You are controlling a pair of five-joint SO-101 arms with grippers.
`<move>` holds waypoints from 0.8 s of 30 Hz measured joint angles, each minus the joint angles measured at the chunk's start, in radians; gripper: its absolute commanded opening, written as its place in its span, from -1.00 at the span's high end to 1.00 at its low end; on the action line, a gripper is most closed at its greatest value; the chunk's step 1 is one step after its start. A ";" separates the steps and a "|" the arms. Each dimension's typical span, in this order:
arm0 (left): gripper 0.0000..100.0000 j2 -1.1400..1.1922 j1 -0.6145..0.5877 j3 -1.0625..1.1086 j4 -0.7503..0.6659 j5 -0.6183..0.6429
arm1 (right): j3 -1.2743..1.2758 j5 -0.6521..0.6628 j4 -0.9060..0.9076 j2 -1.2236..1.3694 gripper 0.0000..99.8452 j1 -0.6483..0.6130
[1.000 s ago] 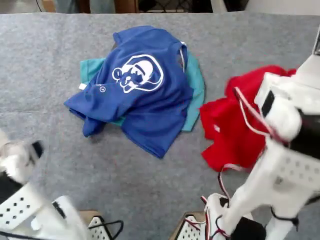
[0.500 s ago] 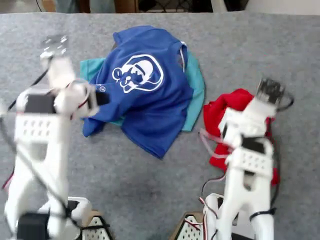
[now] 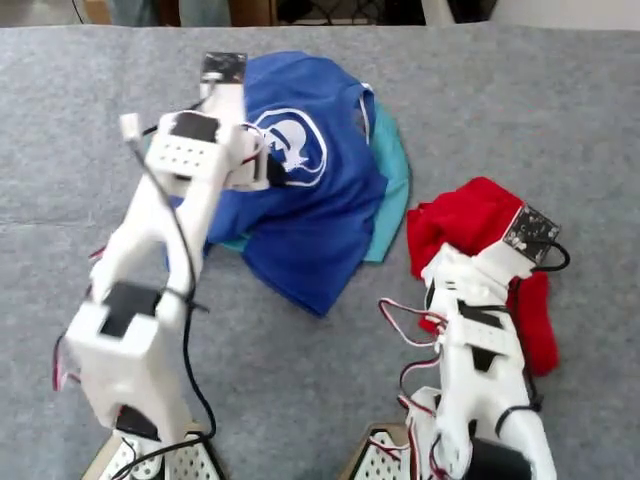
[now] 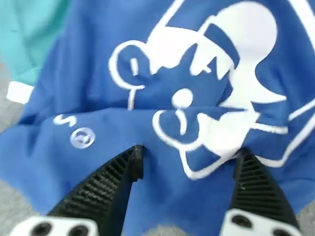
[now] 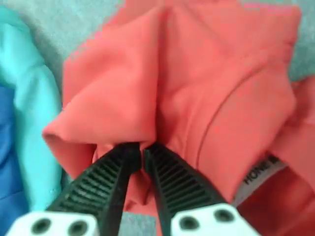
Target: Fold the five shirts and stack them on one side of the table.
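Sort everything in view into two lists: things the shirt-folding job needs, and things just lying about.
Job: blue shirt; teal shirt under it; red shirt; left gripper, open; right gripper, shut on the red shirt.
Just there: grey table; arm cables.

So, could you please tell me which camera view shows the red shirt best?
The right wrist view: the red shirt lies close up, its folds plain, with the right end effector shut on one fold. The high view shows it bunched, partly under that arm. The left wrist view looks at the blue shirt.
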 measured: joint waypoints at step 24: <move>0.94 0.902 0.000 -1.277 0.540 0.074 | -0.018 -0.002 -0.005 0.034 0.97 0.000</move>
